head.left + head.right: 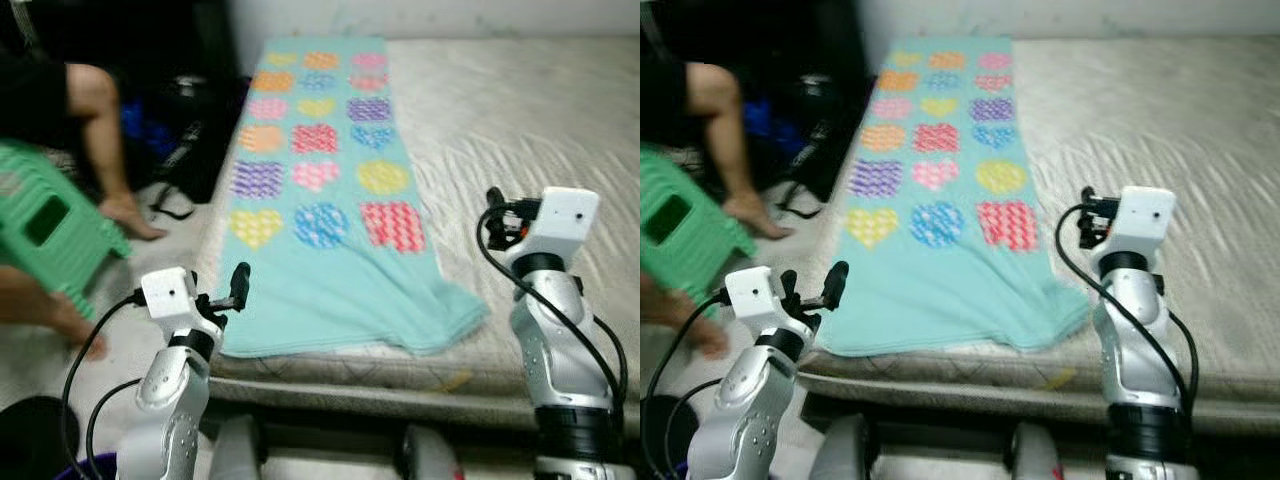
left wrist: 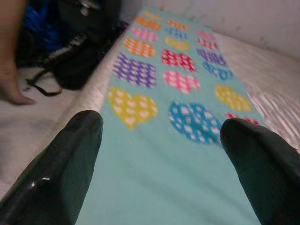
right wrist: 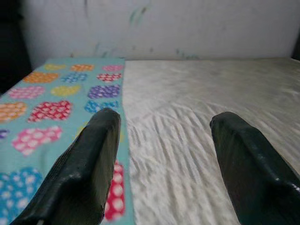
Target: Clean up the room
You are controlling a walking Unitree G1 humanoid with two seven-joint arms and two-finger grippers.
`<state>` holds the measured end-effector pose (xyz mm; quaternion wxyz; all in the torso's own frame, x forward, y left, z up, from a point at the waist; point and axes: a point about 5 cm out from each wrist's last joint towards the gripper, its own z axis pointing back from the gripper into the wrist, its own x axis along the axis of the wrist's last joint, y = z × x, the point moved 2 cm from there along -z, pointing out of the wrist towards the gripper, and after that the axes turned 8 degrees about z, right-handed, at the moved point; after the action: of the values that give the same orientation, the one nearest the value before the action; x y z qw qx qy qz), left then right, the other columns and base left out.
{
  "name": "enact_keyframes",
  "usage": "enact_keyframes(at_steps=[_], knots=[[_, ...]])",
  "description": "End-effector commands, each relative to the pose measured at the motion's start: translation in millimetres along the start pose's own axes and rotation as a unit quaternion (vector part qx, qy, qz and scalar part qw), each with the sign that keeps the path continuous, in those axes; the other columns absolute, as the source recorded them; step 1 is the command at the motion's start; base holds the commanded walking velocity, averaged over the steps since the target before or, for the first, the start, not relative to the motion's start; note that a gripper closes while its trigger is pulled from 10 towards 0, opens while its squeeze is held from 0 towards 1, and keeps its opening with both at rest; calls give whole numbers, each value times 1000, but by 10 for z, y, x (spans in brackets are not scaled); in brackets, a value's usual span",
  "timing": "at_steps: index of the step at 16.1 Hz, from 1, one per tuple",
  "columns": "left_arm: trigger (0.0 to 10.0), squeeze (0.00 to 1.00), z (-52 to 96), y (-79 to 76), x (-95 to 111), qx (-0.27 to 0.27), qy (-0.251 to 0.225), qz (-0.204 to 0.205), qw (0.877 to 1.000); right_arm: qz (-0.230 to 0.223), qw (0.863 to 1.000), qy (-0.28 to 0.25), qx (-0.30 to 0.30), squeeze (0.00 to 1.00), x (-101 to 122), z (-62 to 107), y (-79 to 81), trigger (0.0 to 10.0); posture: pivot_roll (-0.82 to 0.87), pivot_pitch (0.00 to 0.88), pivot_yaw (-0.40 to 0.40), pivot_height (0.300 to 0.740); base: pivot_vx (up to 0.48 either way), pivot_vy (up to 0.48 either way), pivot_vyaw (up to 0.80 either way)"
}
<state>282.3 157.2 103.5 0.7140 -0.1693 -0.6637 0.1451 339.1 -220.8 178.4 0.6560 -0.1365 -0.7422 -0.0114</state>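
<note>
Teal blanket (image 1: pixel 325 190) with coloured hearts lies along the left of the mattress (image 1: pixel 520 130), centre of the eye view; a person's bare legs and green stool (image 1: pixel 45 235) sit far left. In the left wrist view the left gripper (image 2: pixel 161 154) is spread above the blanket. In the right wrist view the right gripper (image 3: pixel 164 159) is spread over bare mattress.

My two arms are jointed silver shells, each topped by a boxy white wrist housing with small dark screw dots on its face and black collars at the joints. Thick black cables loop out from each housing and run down along the forearm. The left gripper (image 2: pixel 159 154) and right gripper (image 3: pixel 164 154) each end in two long, glossy black fingers (image 2: pixel 56 173) with rounded tips.
</note>
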Motion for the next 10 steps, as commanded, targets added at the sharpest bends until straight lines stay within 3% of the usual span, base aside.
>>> enact_keyframes(at_steps=[1,5,10], knots=[[10000,0,-7,24,41,3,-7,-9,1000,-1,1000,-16,-4,0,89,-40,0,10000,-55,0,48,689,0,0,0],[10000,0,-31,-32,56,-9,-11,-18,1000,-4,1000,-27,-11,0,142,-72,-28,10000,-61,0,62,734,0,0,0],[10000,0,-39,-77,45,-20,-8,-14,1000,-3,1000,-27,-16,0,114,-43,-31,10000,-65,0,68,740,0,0,0]])
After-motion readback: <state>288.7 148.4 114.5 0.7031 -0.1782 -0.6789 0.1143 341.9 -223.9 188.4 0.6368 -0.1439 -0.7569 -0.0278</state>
